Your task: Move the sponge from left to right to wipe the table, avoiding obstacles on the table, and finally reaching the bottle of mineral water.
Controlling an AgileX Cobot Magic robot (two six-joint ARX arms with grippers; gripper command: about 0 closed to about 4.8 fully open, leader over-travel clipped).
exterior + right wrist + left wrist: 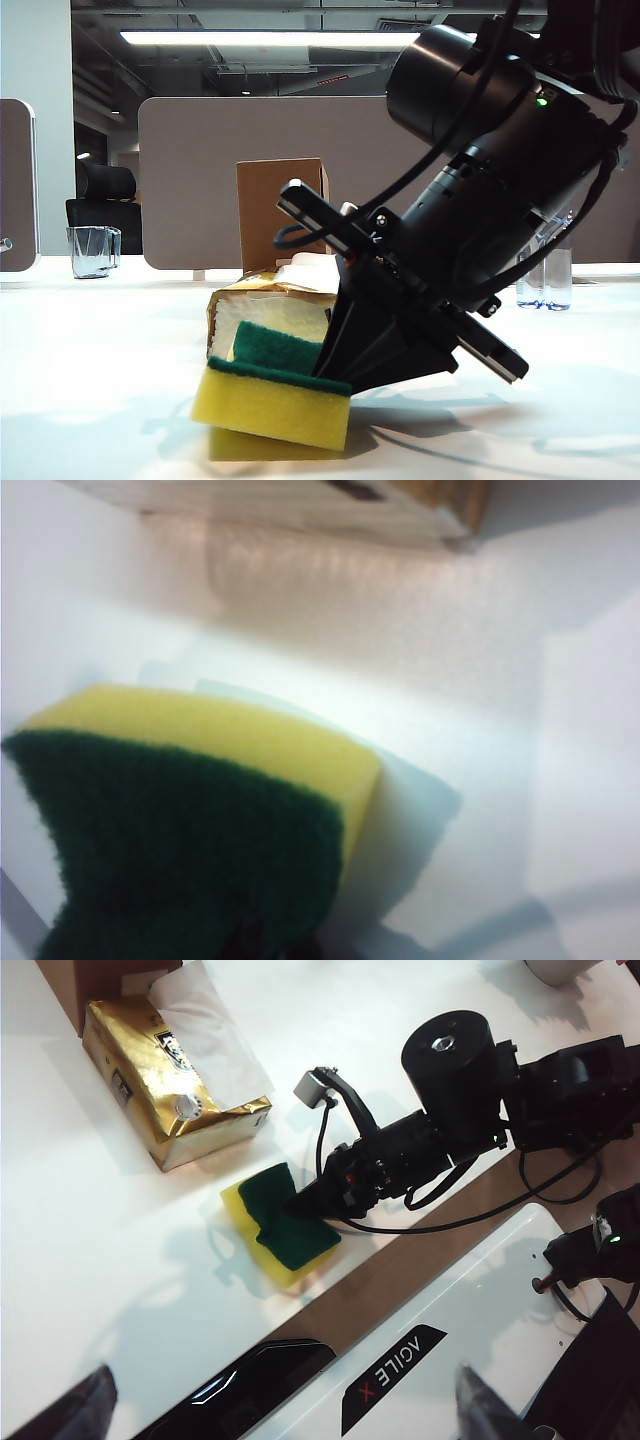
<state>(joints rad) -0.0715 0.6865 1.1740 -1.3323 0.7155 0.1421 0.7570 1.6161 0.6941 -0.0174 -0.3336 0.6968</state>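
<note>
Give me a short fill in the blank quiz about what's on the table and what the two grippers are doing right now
1. The right gripper is shut on the ____.
2. The sponge has a yellow body and a dark ____ scouring layer.
3. Behind the gold tissue pack stands a plain brown cardboard ____.
4. The left gripper, hanging above the table, is ____ and holds nothing.

Missing words: sponge; green; box; open
</note>
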